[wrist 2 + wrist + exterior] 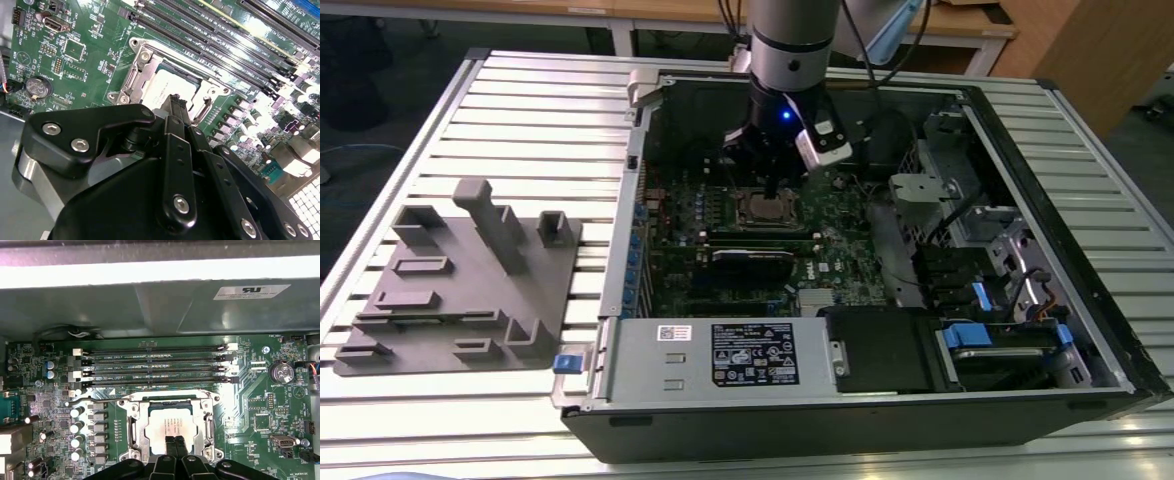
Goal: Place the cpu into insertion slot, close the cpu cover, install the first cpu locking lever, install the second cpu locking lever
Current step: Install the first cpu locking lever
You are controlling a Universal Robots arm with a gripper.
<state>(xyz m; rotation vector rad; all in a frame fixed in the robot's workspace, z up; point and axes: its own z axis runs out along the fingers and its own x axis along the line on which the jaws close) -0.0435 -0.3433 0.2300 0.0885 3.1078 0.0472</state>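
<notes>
First wrist view | pincer (172, 446) clenched, tips together, gripping nothing | chip (167, 426) directly beneath tips, seated in socket (167, 404) under cover frame (134, 427) | chip likely light, rigid, fragile underneath; hold by opposite edges, never the contacts.

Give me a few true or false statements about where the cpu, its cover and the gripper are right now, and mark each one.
1. The cpu lies in the insertion slot. True.
2. The cpu cover stands upright, swung open. False: it lies flat, framing the cpu.
3. The gripper hangs over the grey fixture on the table. False: it is inside the computer case, its fingers shut, just above the cpu's edge.
4. A round coin battery sits on the green motherboard. True.
</notes>
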